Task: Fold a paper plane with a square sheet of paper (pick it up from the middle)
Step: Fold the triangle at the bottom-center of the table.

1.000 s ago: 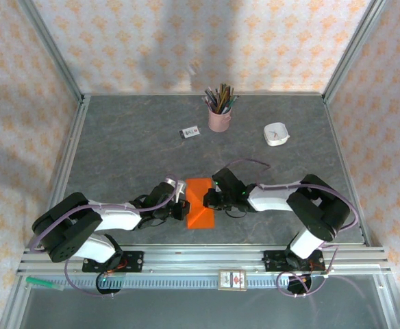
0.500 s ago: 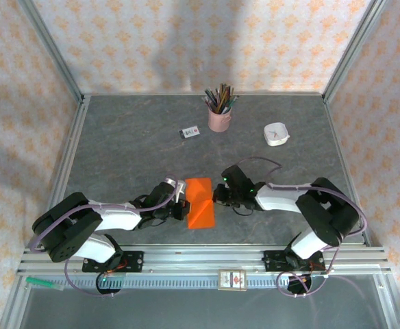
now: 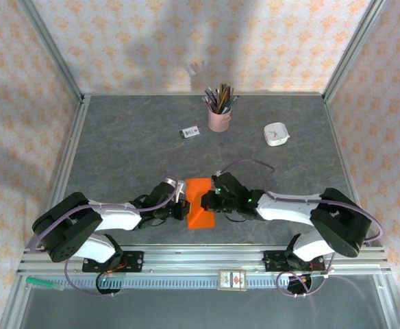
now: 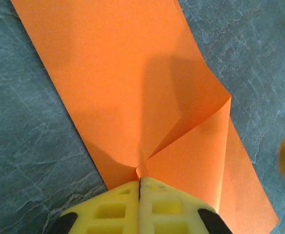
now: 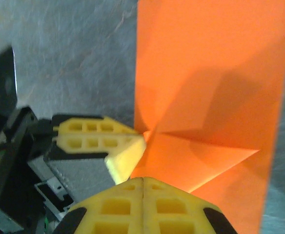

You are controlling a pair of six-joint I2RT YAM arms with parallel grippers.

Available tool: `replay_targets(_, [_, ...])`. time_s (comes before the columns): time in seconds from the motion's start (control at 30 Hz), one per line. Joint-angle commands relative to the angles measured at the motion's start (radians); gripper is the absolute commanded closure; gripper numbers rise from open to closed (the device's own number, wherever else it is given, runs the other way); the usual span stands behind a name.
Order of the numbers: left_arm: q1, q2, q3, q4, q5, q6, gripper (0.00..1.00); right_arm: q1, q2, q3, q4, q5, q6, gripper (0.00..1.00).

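Observation:
The square sheet of paper (image 3: 201, 216) is bright orange and lies folded into a long strip near the table's front edge. In the left wrist view the paper (image 4: 123, 73) shows a diagonal corner flap whose creases meet at one point on its long edge. My left gripper (image 4: 139, 178) is shut, its tips resting on that point from the left (image 3: 185, 208). My right gripper (image 5: 142, 179) is shut too and sits low over the sheet's right part (image 3: 209, 201), close to the left gripper's tips (image 5: 140, 141). The paper's flap stands partly up beside both.
A pink pencil cup (image 3: 220, 120) stands at the back centre. A small white card (image 3: 190, 132) lies left of it and a small white dish (image 3: 277, 134) to its right. The metal rail (image 3: 186, 264) runs just in front of the paper.
The right gripper drew back to the right half a second ago and has now come back left over the paper. The raised flap now lies flatter. The left gripper has stayed put.

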Motion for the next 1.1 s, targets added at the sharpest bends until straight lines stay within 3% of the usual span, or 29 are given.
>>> replay_targets(0.0, [0.01,0.048,-0.018,-0.114,-0.051,0.009,1.0,0.036,0.051,0.006,0.082,-0.01,0.06,1.0])
replay_targets(0.3, [0.011,0.044,-0.02,-0.112,-0.049,0.009,1.0,0.057,0.129,-0.009,0.156,-0.041,0.093,1.0])
replay_targets(0.63, [0.01,0.049,-0.018,-0.112,-0.048,0.009,1.0,0.057,0.159,-0.042,0.088,0.001,0.078,1.0])
replay_targets(1.07, [0.01,0.054,-0.017,-0.112,-0.044,0.011,1.0,0.037,0.039,-0.032,0.075,-0.022,0.05,1.0])
